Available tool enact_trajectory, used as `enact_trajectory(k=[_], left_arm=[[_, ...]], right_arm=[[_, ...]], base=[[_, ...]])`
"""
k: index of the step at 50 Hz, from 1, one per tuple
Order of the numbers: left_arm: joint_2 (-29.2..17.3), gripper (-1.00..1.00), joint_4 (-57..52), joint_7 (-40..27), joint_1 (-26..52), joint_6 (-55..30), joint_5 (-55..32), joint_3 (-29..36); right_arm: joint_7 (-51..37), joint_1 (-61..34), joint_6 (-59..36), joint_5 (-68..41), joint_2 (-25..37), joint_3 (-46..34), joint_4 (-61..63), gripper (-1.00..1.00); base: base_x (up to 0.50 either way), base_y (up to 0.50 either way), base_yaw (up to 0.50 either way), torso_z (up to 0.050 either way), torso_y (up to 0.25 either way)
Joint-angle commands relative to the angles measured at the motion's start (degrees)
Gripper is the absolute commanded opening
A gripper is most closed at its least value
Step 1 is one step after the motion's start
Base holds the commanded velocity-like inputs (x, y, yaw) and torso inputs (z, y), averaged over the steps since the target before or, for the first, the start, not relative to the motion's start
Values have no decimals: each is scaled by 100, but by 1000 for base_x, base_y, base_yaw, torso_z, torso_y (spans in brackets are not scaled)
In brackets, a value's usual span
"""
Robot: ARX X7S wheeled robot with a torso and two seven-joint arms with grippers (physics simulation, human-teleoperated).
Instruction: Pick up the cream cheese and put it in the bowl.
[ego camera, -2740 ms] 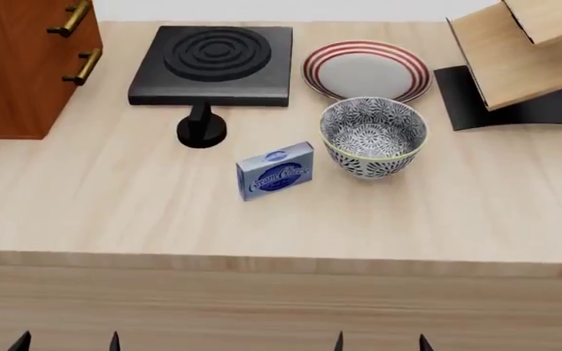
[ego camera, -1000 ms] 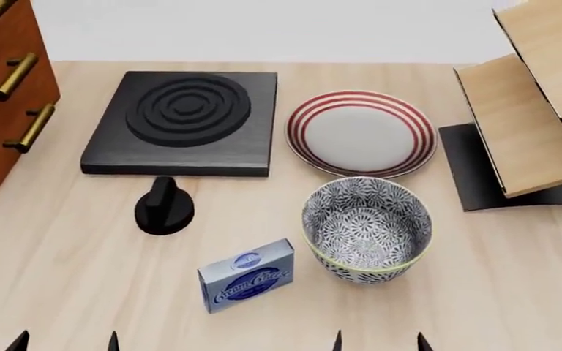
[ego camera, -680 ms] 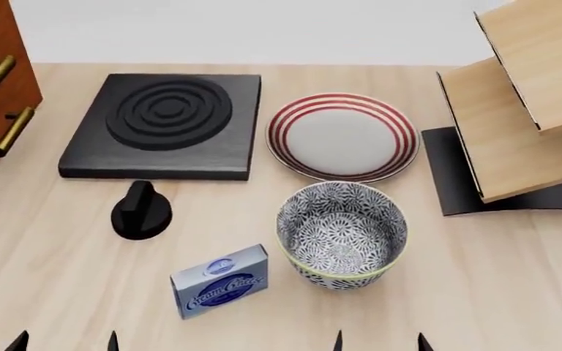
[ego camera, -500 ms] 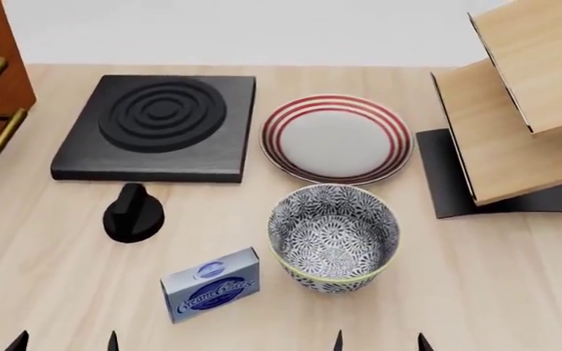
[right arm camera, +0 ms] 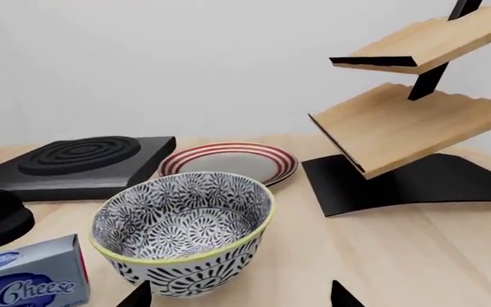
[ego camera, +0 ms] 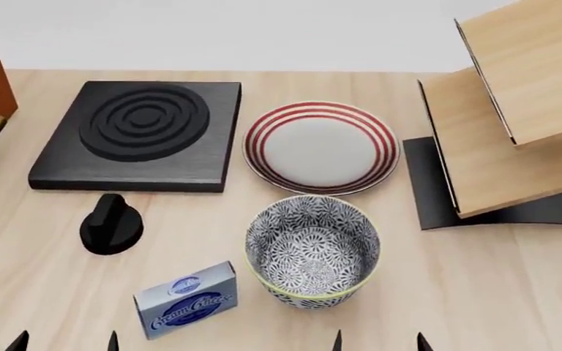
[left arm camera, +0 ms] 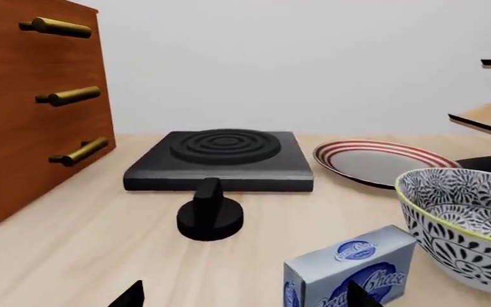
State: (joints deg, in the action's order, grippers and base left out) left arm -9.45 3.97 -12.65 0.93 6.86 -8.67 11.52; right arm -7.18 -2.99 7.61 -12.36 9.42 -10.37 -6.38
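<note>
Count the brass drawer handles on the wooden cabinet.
3 show in the left wrist view, stacked up the cabinet front: top handle, middle handle, bottom handle. The head view catches only two at its edge; more may lie out of frame.

Light wooden countertop bearing a black burner block, black knob, red-ringed plate and tiered wooden rack toward its far edge. Nearer the front edge rest the bowl and the cream cheese.

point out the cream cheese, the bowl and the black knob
cream cheese (ego camera: 185,298), head view, blue oval label on its top face
bowl (ego camera: 310,252), head view, patterned inside floor
black knob (ego camera: 111,223), head view, raised handle ridge
</note>
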Motion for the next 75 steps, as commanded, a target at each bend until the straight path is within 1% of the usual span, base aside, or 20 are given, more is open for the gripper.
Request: enact_trajectory(k=[1, 16, 48, 62, 72, 75], left_arm=[[-27, 100, 3, -39, 11, 11, -29, 37], [-68, 100, -2, -80, 18, 22, -71, 81], [-142, 100, -6, -175, 31, 16, -137, 178], [-167, 100, 14, -211, 41, 52, -165, 212], [-190, 100, 10, -220, 43, 69, -208, 231], [-193, 100, 16, -232, 47, 72, -214, 236]], right_arm=[[-36, 0, 20, -23, 32, -38, -2, 100], [-82, -20, 11, -34, 69, -102, -13, 100], [-163, -11, 42, -120, 142, -187, 15, 100], [-175, -13, 103, -150, 172, -224, -5, 100], [-359, 13, 3, -148, 245, -138, 73, 100], [-346, 100, 146, -471, 295, 130, 92, 100]], base=[[105, -78, 0, 0, 0], [120, -16, 0, 0, 0], [202, 0, 0, 0, 0], [-2, 0, 0, 0, 0], [0, 0, 0, 0, 0], [0, 0, 0, 0, 0]])
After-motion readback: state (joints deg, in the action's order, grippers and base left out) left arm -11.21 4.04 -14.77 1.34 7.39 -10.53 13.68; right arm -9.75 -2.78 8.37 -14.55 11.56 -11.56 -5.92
